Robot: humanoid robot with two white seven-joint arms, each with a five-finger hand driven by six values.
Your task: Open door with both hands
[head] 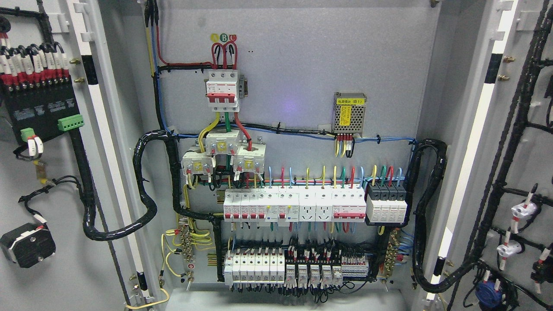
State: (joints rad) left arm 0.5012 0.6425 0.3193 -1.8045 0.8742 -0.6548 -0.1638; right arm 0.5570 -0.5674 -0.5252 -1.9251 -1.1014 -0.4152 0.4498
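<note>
Cabinet: a grey electrical cabinet (298, 65) fills the view; both doors are swung wide open, so the inside shows.
Left door: the left door (52, 181) stands open at the left side; its inner face holds a black block (41, 110) with red and white wire ends, green plugs, and a black round part (27, 244) low down.
Right door: the right door (525, 172) stands open at the right side; black wire bundles run down its inner face, with white and blue parts near the bottom.
Back panel, top: a red and white main breaker (222, 88) sits high up, with red wires going into its top; a small metal power box (349, 113) with a yellow label sits to its right, well apart.
Back panel, middle: a long row of white breakers (293, 206) runs across; a black and white block (386, 206) touches its right end.
Back panel, bottom: a second row of small white switches and relays (296, 268) sits below.
Cables: thick black hoses (144, 190) loop from the cabinet to each door.
Hands: no hand of the robot shows, so I cannot tell how open they are or what they hold.
</note>
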